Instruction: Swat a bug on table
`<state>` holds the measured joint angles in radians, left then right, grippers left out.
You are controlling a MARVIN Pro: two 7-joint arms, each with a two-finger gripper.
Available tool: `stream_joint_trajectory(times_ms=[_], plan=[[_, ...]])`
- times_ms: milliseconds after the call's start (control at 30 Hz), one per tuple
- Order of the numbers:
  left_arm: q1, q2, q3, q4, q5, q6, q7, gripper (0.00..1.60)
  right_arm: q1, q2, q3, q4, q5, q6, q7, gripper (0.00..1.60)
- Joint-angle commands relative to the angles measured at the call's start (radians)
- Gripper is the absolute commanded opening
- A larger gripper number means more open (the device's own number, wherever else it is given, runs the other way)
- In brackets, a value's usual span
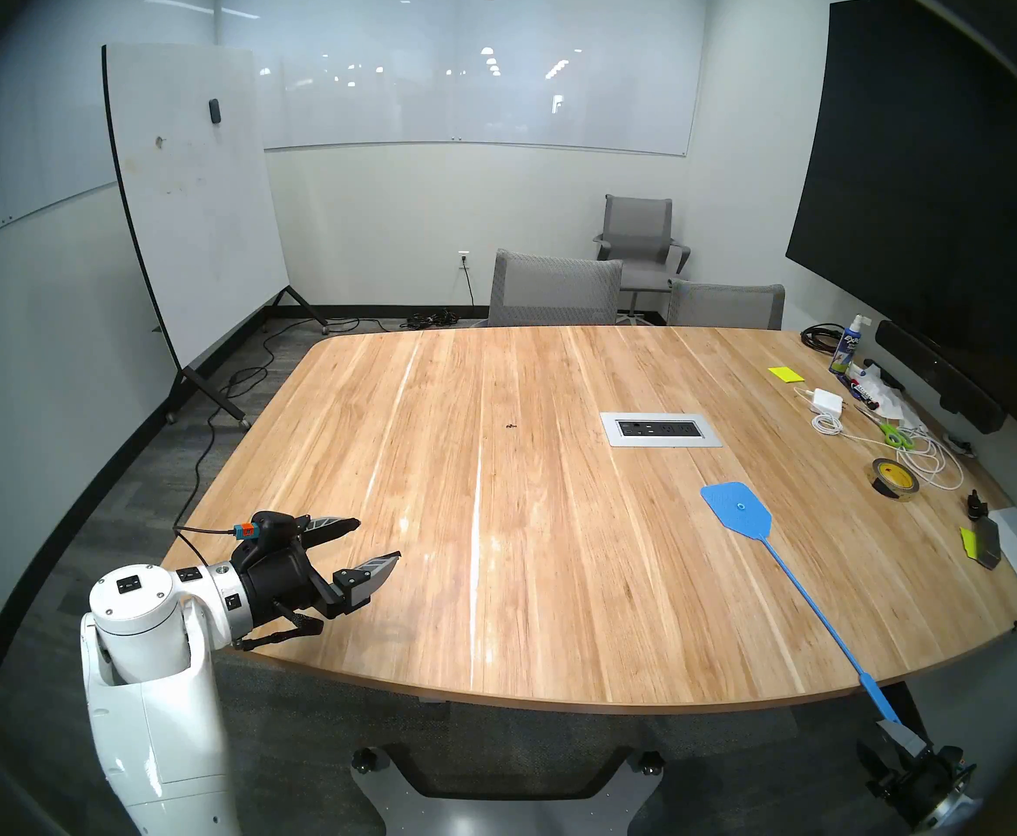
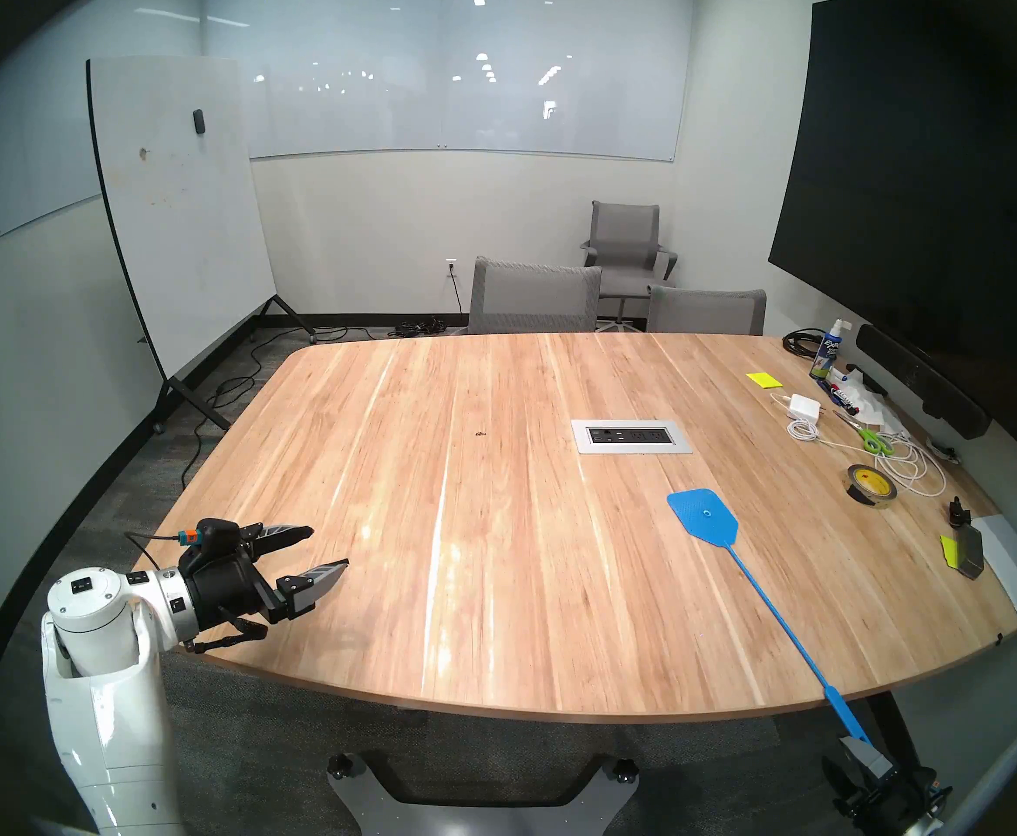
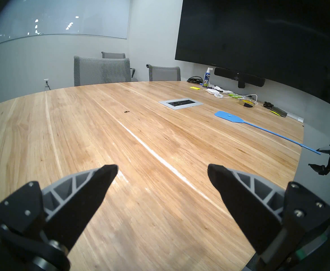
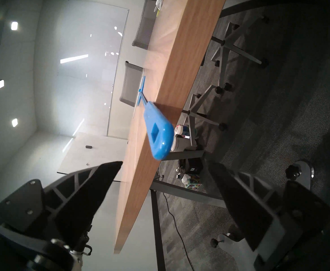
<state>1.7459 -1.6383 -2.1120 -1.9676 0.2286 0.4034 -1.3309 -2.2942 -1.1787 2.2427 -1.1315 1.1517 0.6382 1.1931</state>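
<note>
The bug [image 1: 511, 426] lies mid-table [image 1: 373, 575], left of the outlet panel [image 1: 661, 429]. The swatter [image 1: 795, 587] overhangs the near right edge. Right gripper [image 4: 164, 167] and left gripper [image 1: 373, 542] jaws are spread wide, empty. The handle could be nudged off if approached crookedly.

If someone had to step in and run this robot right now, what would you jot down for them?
Left gripper: open, empty, over the table's near left corner.
Right gripper: open, empty, just short of the blue swatter's handle end, which overhangs the near edge.
Swatter head lies flat, right of centre.
Bug: mid-table, left of the outlet panel.
Done: nothing yet.
Left: grasp handle, lift, swat.
</note>
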Motion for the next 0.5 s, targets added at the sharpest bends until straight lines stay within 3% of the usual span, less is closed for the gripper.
stream_joint_trajectory(times_ms=[0, 467], plan=[[-0.002, 0.0, 0.002, -0.014, -0.002, -0.002, -0.002, 1.6, 0.013, 0.027, 0.0, 0.003, 0.017, -0.006, 0.099, 1.6], [-0.004, -0.002, 0.001, -0.014, 0.001, -0.003, -0.005, 1.6, 0.022, 0.034, -0.007, -0.003, 0.031, -0.008, 0.095, 1.6]])
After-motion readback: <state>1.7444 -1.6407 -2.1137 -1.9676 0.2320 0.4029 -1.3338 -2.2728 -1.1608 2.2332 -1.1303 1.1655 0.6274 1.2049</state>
